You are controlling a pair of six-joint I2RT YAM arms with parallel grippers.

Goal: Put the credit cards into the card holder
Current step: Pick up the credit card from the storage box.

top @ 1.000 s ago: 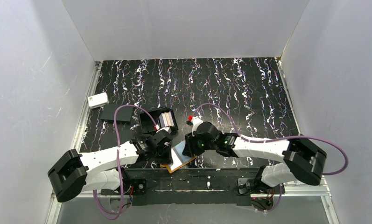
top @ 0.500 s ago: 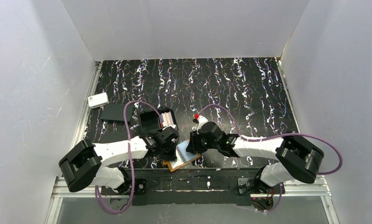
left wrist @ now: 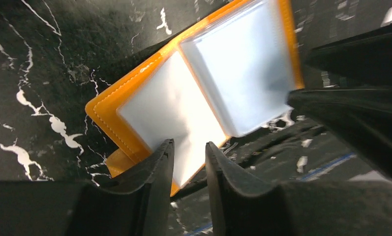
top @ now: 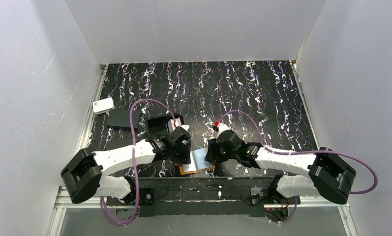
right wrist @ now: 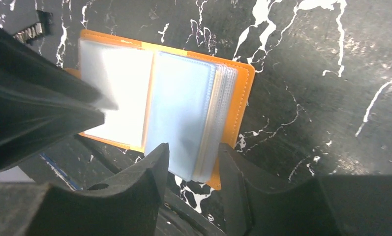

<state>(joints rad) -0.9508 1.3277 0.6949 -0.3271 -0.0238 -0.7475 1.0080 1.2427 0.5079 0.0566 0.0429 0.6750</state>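
1. Orange leather shows between both grippers: the holder [top: 199,162] lies open and flat on the table [top: 262,93], close to its near edge and about midway between the 2 bases.
2. Both arms sit low, with forearms angled inward so the 2 wrists meet over the holder and both point down at it.
3. My left gripper [left wrist: 189,164] is at the holder's left page. Its fingers leave only a narrow slit, and the pale pocket shows through it. I cannot tell whether it pinches anything.
4. My right gripper [right wrist: 193,164] is at the right page with its fingers wider apart. The near edge of the pocket stack [right wrist: 184,113] sits in the gap. I cannot tell whether it grips there either.
5. The holder's long axis runs left to right, with the left end slightly nearer the bases. The spine crosses that axis and the pockets face up. A small tab [left wrist: 116,163] pokes out at the middle of the left edge.
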